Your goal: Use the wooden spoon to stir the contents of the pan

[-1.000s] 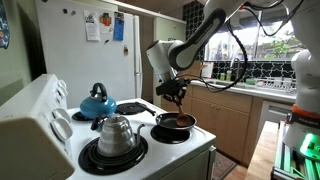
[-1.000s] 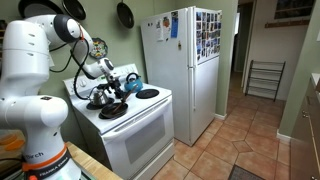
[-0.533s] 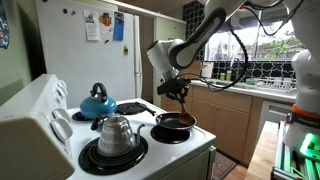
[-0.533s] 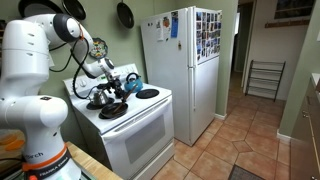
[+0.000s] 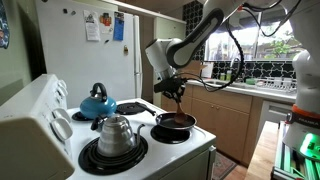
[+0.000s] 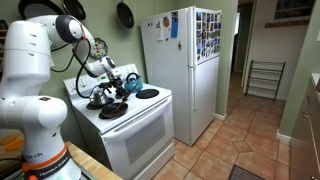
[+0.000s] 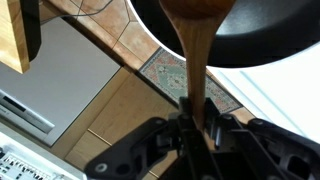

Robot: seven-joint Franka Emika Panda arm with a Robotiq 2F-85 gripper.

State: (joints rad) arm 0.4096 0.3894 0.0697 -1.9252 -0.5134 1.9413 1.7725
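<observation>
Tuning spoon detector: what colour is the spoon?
The wooden spoon is light brown, clearest in the wrist view.

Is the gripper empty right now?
No, the wrist view shows the wooden spoon clamped in the gripper, reaching toward the pan.

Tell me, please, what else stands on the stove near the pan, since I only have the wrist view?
Observer: A shiny steel kettle sits on the burner beside the pan.
Operator: Anything else up there?
Observer: A blue kettle stands farther along, toward the white fridge.
Operator: How does the tool sit?
Observer: The tool hangs above the pan, spoon pointing down into it.
</observation>
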